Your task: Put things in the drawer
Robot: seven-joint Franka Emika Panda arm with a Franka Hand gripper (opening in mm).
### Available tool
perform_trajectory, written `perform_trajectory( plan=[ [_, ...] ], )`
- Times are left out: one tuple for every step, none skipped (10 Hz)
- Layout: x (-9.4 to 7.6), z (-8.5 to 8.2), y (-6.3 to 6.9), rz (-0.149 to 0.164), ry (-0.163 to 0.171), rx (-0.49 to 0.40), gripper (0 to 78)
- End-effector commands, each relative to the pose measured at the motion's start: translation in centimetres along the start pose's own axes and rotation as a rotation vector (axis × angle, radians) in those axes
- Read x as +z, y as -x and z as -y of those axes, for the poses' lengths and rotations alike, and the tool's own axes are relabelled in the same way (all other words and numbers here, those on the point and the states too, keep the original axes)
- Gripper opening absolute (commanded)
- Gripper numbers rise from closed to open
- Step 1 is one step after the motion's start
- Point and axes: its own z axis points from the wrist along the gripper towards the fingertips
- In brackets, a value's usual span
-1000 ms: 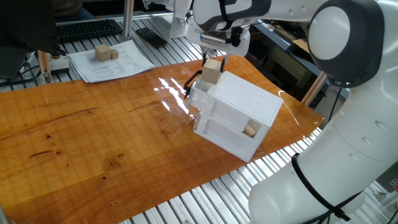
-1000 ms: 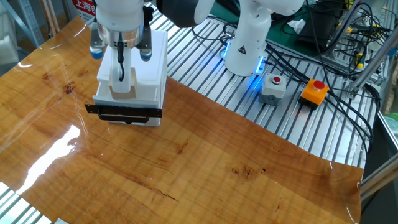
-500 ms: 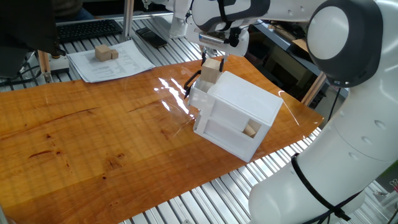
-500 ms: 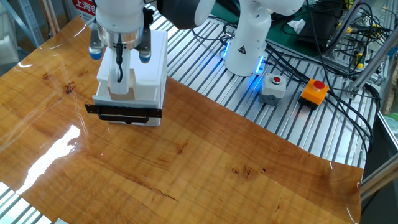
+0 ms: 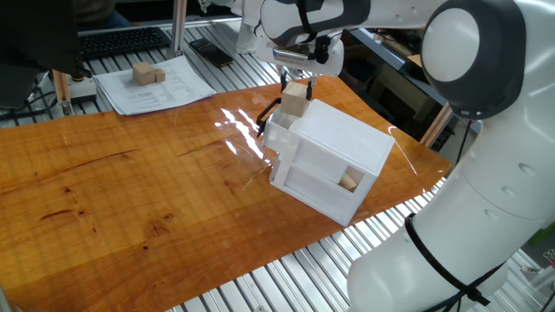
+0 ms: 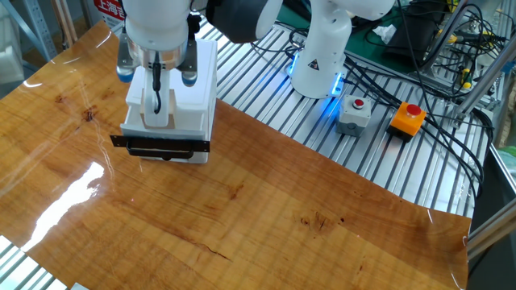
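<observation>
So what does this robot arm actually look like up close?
The arm is glossy white with fat rounded segments and dark grey discs capping its joints. A thin black cable loops across its lower body. The gripper has a white body, clear bluish pieces on either side and slim black fingers. The white base bears a small triangular mark above a blue glow.

drawer point(image 5: 276, 139) interior hidden, fingers point(image 6: 158, 90) partly hidden

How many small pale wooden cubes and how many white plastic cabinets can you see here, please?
Small pale beige wooden cubes: 4, one at the gripper over the open drawer, one in the cabinet's side opening, two on the paper.
White boxy plastic cabinet: 1.
Total: 5.
</observation>
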Motion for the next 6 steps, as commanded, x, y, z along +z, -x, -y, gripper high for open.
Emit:
perform_trajectory(
  plan=[
    [0.77,0.23,-0.24,-0.002,-0.026,0.008,1.3],
    [0.77,0.23,-0.24,-0.001,-0.028,0.010,1.3],
    [0.85,0.16,-0.25,0.002,-0.033,0.021,1.3],
    [0.90,0.11,-0.26,0.019,-0.059,0.018,1.3],
    [0.90,0.11,-0.26,0.016,-0.062,0.016,1.3],
    [0.90,0.10,-0.25,0.016,-0.066,0.014,1.3]
  ],
)
